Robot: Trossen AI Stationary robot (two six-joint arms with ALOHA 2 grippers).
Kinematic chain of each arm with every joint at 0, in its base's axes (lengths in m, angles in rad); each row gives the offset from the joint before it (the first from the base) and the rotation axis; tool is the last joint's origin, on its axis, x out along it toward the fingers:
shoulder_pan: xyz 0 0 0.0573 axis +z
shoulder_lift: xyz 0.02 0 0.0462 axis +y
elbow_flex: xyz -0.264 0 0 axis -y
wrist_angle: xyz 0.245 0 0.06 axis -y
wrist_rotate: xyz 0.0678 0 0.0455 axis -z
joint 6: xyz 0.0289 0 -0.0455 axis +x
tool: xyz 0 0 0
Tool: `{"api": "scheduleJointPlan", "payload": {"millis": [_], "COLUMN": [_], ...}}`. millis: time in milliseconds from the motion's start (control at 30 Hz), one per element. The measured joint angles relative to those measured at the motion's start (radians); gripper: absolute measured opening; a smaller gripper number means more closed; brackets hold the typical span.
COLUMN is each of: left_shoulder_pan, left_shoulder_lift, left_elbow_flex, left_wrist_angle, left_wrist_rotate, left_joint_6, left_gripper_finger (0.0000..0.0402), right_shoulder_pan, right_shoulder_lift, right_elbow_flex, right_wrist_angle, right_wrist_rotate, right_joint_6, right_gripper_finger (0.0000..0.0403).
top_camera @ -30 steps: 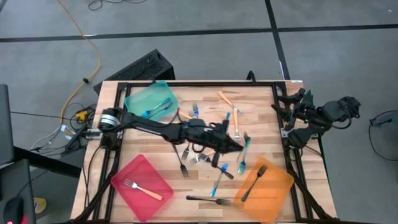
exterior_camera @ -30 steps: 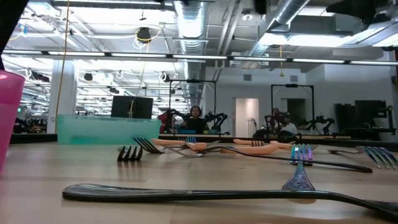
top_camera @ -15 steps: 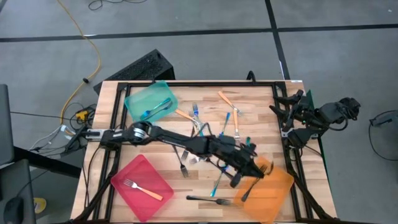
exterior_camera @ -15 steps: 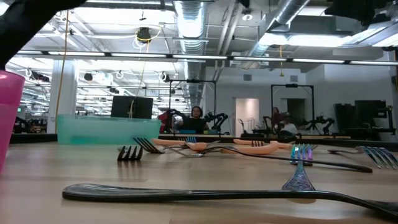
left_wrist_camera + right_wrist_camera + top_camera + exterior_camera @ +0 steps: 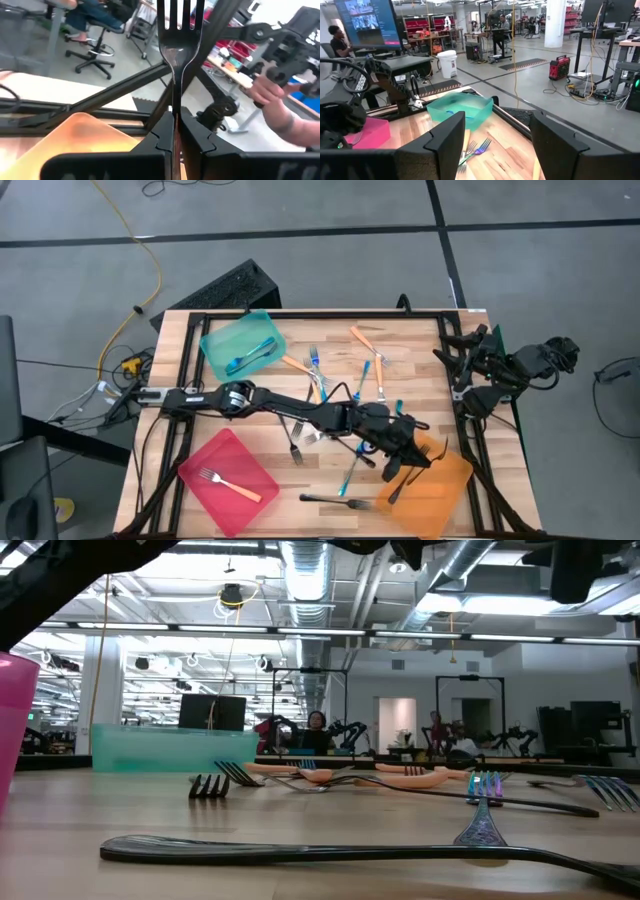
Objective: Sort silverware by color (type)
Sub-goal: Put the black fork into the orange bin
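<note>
My left gripper (image 5: pixel 408 458) reaches across the table and hovers over the orange tray (image 5: pixel 448 480), shut on a black fork (image 5: pixel 179 30). One more black fork (image 5: pixel 392 492) lies in that tray. The red tray (image 5: pixel 225 480) holds an orange-handled fork (image 5: pixel 228 484), and the teal tray (image 5: pixel 240 340) holds blue forks. Loose silverware lies on the wood: blue forks (image 5: pixel 355 468), orange-handled forks (image 5: pixel 362 337) and a black fork (image 5: pixel 335 500). My right gripper (image 5: pixel 495 150) waits open at the table's right edge, with nothing between its fingers. My left gripper pinches the black fork's handle (image 5: pixel 174 100) between its two fingers (image 5: pixel 161 131), which lie along the fork. The fork sticks out past the fingertips with its tines (image 5: pixel 180 12) away from the gripper. It is lifted clear, above the orange tray (image 5: pixel 85 135).
A black frame (image 5: pixel 300 313) runs round the wooden table. In the low view a black fork (image 5: pixel 350 852) lies close in front, with more forks behind it. A person's hand (image 5: pixel 272 97) shows beyond the table, in the left wrist view.
My left gripper has carried the black fork from the table's middle toward the right and near edges, sinking a little and rolling, and now stands over the orange tray. It stays shut on the fork throughout.
</note>
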Motion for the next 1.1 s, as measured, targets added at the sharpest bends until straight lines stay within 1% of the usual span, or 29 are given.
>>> {"api": "scheduleJointPlan", "payload": {"millis": [67,133,333,433,500,600,733,900,1067,1100], "left_shoulder_pan": [0.000,0.000,0.007,0.011,0.011,0.007,0.003,0.002,-0.001,0.001], "left_shoulder_lift": [0.002,0.021,0.100,0.113,0.113,0.114,0.114,0.114,0.132,0.140], "left_elbow_flex": [0.000,0.001,0.005,0.006,0.003,-0.001,-0.001,-0.001,0.003,0.010], "left_wrist_angle": [-0.018,0.005,0.007,0.005,-0.034,-0.082,-0.100,-0.162,-0.153,-0.147], "left_wrist_rotate": [-0.030,-0.042,-0.006,-0.014,-0.027,-0.060,-0.059,-0.072,-0.065,-0.045], "left_joint_6": [-0.002,-0.013,-0.166,-0.225,-0.259,-0.271,-0.291,-0.323,-0.364,-0.386], "left_gripper_finger": [0.0000,0.0000,0.0000,0.0000,0.0000,0.0000,0.0000,0.0000,0.0000,0.0000], "right_shoulder_pan": [0.000,0.000,0.000,0.000,0.000,0.000,0.000,0.000,0.000,0.000], "right_shoulder_lift": [0.000,0.000,0.000,0.000,0.000,0.000,0.000,0.000,0.000,0.000], "right_elbow_flex": [0.000,0.000,0.000,0.000,0.000,0.000,0.000,0.000,0.000,0.000], "right_wrist_angle": [0.000,0.000,0.000,0.000,0.000,0.000,0.000,0.000,0.001,0.001], "right_wrist_rotate": [0.000,0.000,-0.001,-0.001,-0.001,-0.002,-0.002,-0.002,-0.002,-0.002], "right_joint_6": [0.000,0.005,0.006,0.007,0.007,0.007,0.007,0.007,0.007,0.007], "right_gripper_finger": [0.0242,0.0242,0.0242,0.0242,0.0242,0.0242,0.0242,0.0242,0.0242,0.0242]}}
